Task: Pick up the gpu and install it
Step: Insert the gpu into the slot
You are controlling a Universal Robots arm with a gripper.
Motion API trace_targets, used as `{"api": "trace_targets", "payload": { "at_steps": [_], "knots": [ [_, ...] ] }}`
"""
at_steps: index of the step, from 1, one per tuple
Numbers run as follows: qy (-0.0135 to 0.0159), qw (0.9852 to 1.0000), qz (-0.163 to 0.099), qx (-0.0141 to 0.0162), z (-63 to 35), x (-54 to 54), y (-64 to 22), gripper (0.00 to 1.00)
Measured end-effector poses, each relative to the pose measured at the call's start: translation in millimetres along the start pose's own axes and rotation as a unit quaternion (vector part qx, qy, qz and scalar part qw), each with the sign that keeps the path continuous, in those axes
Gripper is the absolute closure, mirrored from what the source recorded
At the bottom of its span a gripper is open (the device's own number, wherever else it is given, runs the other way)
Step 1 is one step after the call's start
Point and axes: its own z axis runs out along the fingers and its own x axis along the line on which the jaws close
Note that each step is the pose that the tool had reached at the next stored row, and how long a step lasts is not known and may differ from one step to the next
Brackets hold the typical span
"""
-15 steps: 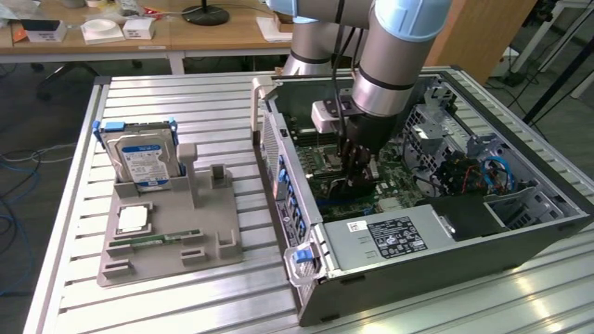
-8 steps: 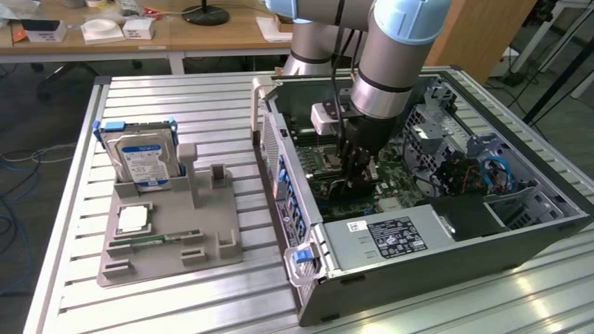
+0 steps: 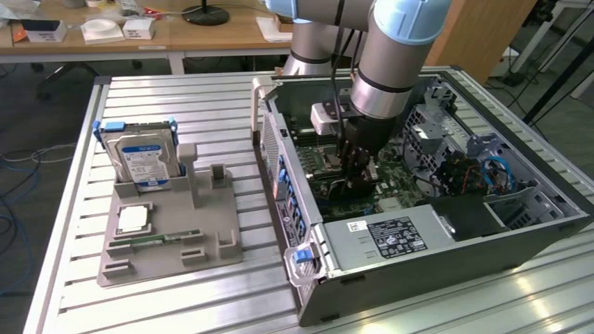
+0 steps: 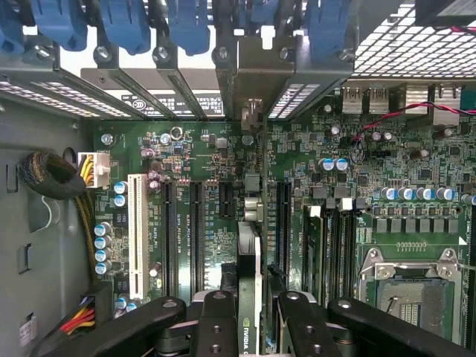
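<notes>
Inside the open computer case point(image 3: 278, 149), my gripper point(image 3: 357, 182) reaches down over the green motherboard point(image 3: 320, 174). In the wrist view, the gripper point(image 4: 249, 309) is shut on the gpu point(image 4: 251, 256), a thin card seen edge-on. The black fingers point(image 4: 216, 320) press on both of its faces. The card stands upright above the motherboard point(image 4: 201, 216), in line with the long black expansion slots point(image 4: 283, 223). Its far end points at the rear bracket openings point(image 4: 253, 89). Whether its edge sits in a slot is hidden by the card itself.
The silver power supply point(image 3: 390, 236) fills the case's near end, with drive cages and blue cables point(image 3: 496, 174) on the exterior view's right. On the grey holder point(image 3: 167, 243) outside the case stand a hard drive point(image 3: 139, 163), a memory stick point(image 3: 153, 240) and a square chip point(image 3: 133, 219).
</notes>
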Motion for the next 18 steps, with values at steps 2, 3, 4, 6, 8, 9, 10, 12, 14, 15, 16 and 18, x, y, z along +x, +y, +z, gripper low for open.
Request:
{"api": "trace_targets", "payload": {
  "at_steps": [2, 3, 4, 6, 8, 9, 10, 12, 14, 15, 16, 18],
  "knots": [
    [0.0004, 1.0, 0.0, 0.0003, 0.0, 0.0, -0.1, 0.67],
    [0.0007, 1.0, 0.0, 0.0001, -0.3, 0.1, -0.1, 0.67],
    [0.0008, 1.0, 0.0, 0.0, -0.4, 0.2, -0.1, 0.61],
    [0.0008, 1.0, 0.0, 0.0, -0.4, 0.2, -0.2, 0.61],
    [0.0009, 1.0, 0.0, 0.0, -3.4, 0.2, -0.1, 0.61],
    [0.0009, 1.0, 0.0, 0.0, -6.0, 0.2, -0.1, 0.61],
    [0.0008, 1.0, 0.0, 0.0001, -8.8, 0.2, 0.0, 0.61],
    [0.0008, 1.0, 0.0, 0.0, -14.1, 0.1, 0.1, 0.61],
    [0.0008, 1.0, 0.0, 0.0001, -19.7, 0.1, 0.2, 0.61],
    [0.0008, 1.0, 0.0, 0.0, -22.5, 0.1, 0.2, 0.61],
    [0.0009, 1.0, 0.0, 0.0, -25.4, 0.1, 0.2, 0.61],
    [0.0008, 1.0, 0.0, 0.0001, -28.5, -0.1, 0.2, 0.61]
  ]
}}
